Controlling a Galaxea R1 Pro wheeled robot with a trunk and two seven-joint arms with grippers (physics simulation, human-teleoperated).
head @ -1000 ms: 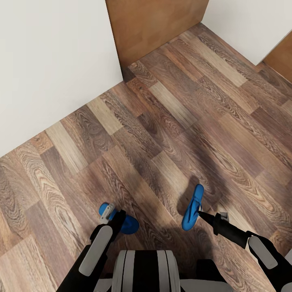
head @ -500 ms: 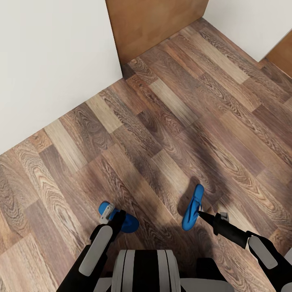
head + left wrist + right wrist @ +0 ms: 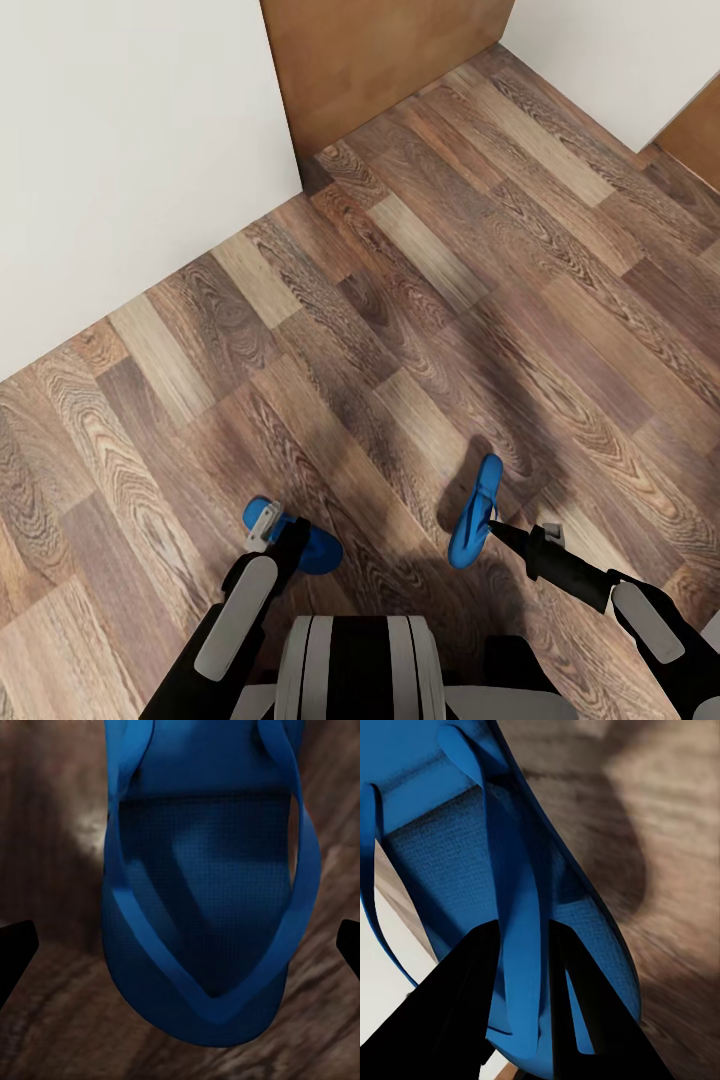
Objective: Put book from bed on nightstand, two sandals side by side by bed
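Two bright blue sandals are in view. One sandal (image 3: 318,553) lies flat on the wood floor under my left gripper (image 3: 281,531). In the left wrist view this sandal (image 3: 214,907) sits strap-side up between the two dark fingertips (image 3: 15,952), which stand wide apart and clear of its edges, so the gripper is open. The other sandal (image 3: 476,512) hangs tilted on its edge above the floor. My right gripper (image 3: 497,527) is shut on it, and the right wrist view has the fingers (image 3: 472,1012) pinching its strap (image 3: 521,945). The book, bed and nightstand are out of view.
A white wall (image 3: 130,150) runs along the left and ends at a corner beside a brown wooden door (image 3: 380,60). Another white wall (image 3: 620,60) stands at the far right. Wood-plank floor (image 3: 420,300) stretches ahead between them.
The whole picture shifted slightly between one second and half a second ago, so the camera moved. Both grippers and both sandals keep their places in the view.
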